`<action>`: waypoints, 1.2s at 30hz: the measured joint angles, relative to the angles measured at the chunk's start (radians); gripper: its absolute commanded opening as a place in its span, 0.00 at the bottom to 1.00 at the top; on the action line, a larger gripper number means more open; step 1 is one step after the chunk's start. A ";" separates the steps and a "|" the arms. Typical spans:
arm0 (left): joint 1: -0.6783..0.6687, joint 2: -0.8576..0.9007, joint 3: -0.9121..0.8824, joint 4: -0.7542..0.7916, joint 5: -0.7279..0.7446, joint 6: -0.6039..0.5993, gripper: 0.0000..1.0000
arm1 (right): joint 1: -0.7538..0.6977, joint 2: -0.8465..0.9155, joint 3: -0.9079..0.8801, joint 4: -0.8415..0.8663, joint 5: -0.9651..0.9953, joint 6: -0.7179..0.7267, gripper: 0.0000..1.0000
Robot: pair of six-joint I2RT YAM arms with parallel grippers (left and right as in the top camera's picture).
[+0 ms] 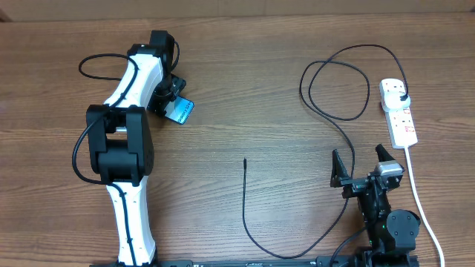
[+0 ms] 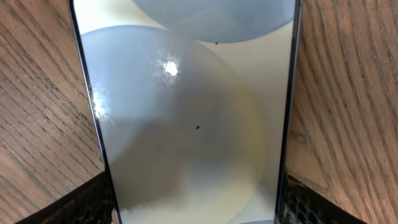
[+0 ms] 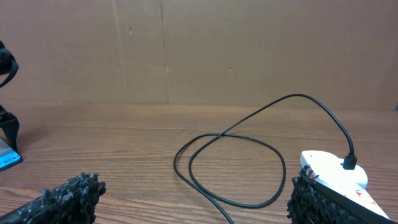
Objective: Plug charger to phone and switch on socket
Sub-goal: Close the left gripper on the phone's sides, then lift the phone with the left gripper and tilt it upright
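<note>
The phone lies on the wooden table at the left, mostly covered by my left gripper. In the left wrist view its pale screen fills the frame, and my left gripper has a finger against each long edge. The charger cable runs from a free tip mid-table, loops at the back, and ends in a black plug seated in the white socket at the right. My right gripper stands open just left of the socket, in front of the cable loop.
The socket's thick white cord trails toward the front right, beside the right arm. A brown cardboard wall stands behind the table. The left arm's own black cable loops at the far left.
</note>
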 measured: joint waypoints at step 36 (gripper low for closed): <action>0.000 0.047 0.105 -0.084 0.043 0.050 0.04 | 0.000 0.000 0.000 0.000 0.000 0.000 1.00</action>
